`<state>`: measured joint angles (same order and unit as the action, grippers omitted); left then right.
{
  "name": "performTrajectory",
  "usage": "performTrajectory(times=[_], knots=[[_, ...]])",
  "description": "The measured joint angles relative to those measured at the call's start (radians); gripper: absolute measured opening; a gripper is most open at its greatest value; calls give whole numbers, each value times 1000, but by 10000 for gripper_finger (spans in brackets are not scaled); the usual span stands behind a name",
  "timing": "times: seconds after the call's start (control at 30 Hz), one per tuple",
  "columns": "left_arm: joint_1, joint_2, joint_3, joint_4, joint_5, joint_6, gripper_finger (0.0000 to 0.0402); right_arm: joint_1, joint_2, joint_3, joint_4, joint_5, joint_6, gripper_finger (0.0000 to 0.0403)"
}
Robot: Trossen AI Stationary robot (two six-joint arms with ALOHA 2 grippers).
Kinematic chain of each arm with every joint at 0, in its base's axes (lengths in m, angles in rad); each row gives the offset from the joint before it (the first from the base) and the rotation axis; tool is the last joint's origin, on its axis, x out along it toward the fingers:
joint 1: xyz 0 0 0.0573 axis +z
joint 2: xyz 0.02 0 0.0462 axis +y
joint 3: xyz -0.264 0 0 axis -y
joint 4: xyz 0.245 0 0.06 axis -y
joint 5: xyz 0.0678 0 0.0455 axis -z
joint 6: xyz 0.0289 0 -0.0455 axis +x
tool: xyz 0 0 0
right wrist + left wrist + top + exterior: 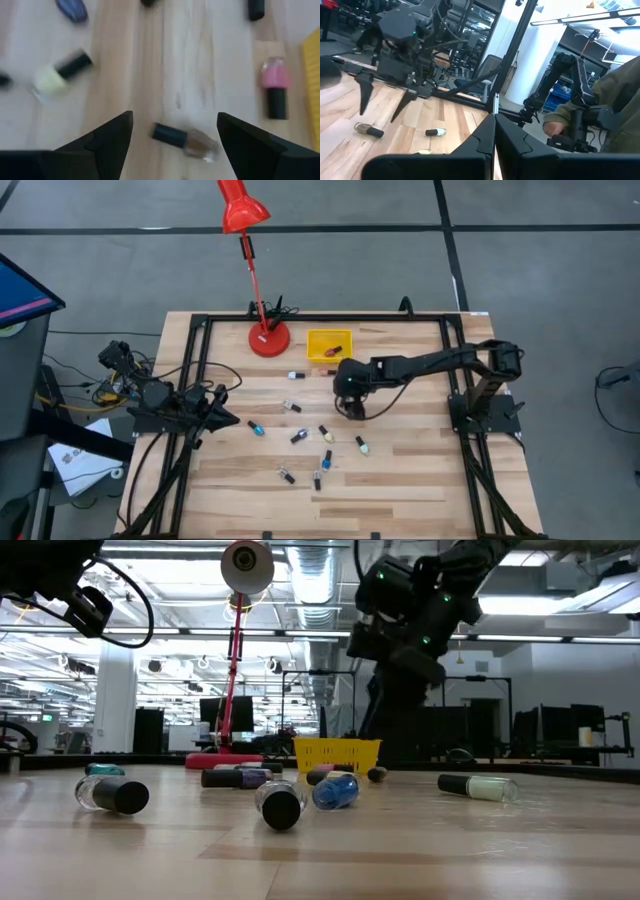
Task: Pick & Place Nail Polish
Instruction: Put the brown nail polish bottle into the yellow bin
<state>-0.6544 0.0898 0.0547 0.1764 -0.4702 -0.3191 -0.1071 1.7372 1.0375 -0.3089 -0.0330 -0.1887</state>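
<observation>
Several tiny nail polish bottles with dark caps lie on their sides across the wooden table [400, 470]; among them are a teal one [256, 427] and a pale green one [361, 445]. My right gripper [175, 131] hangs open above the table's middle, tilted down. A clear tan bottle [187, 141] lies on the table below the gap between its fingers, untouched. Beside it lie a pink bottle [274, 85] and a pale green bottle [57, 75]. My left gripper [494, 132] is shut at the table's left side, holding nothing.
A small yellow bin [329, 345] stands at the back middle, just beyond my right gripper, with something small inside. A red desk lamp's base [268, 338] sits left of the bin. Black frame rails [200, 380] run along the table's sides. A person sits beyond the front edge.
</observation>
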Motion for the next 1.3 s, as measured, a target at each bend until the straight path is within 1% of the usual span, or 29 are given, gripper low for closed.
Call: performTrajectory(times=[0.2,0.3,0.33,0.4,0.53,0.63,0.7,0.73,0.83,0.9,1.0,1.17,1.23,1.3], knots=[[0,0,0,6,0,0,2,-27,-3,-25,1,-52,-245,281],[0,0,0,6,0,0,2,-45,-3,-26,-10,-57,-274,281],[0,0,0,6,0,0,2,-51,-3,-26,-10,-56,-243,281],[0,0,0,6,0,0,2,-61,-3,-26,-2,-35,-121,281],[0,0,0,6,0,0,2,-46,-3,-26,-15,115,269,281],[0,0,0,6,0,0,2,-11,-3,-9,-109,202,587,281],[0,0,0,7,0,0,2,15,-2,7,-170,219,776,281],[0,0,0,7,0,0,2,27,6,14,-186,220,840,281],[0,0,0,7,0,0,2,55,21,25,-197,222,943,282],[0,0,0,8,0,0,2,65,18,39,-169,225,994,281],[0,0,0,8,0,0,2,68,18,40,-180,275,1072,281],[0,0,0,10,0,0,2,66,21,39,-181,304,1142,281],[0,0,0,10,0,0,2,73,49,42,-150,319,1164,282],[0,0,0,11,0,0,2,75,58,36,-167,319,1181,282]])
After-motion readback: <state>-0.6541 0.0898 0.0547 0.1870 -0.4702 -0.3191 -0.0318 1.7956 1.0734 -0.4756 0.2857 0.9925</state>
